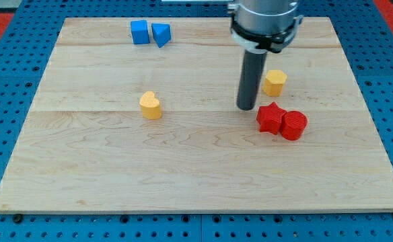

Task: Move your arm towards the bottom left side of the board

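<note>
My tip [245, 107] rests on the wooden board [116, 168] right of centre. It is just left of the red star block [270, 117] and lower left of the yellow hexagon block [274, 82]. A red cylinder block [293, 125] touches the star's right side. A yellow heart block [151, 105] lies left of centre, well left of the tip. A blue cube [139, 31] and a blue wedge-like block [161, 33] sit side by side near the view's top edge of the board.
The board lies on a blue perforated table [1, 81]. The arm's grey and black body [264, 23] hangs over the board's top right part.
</note>
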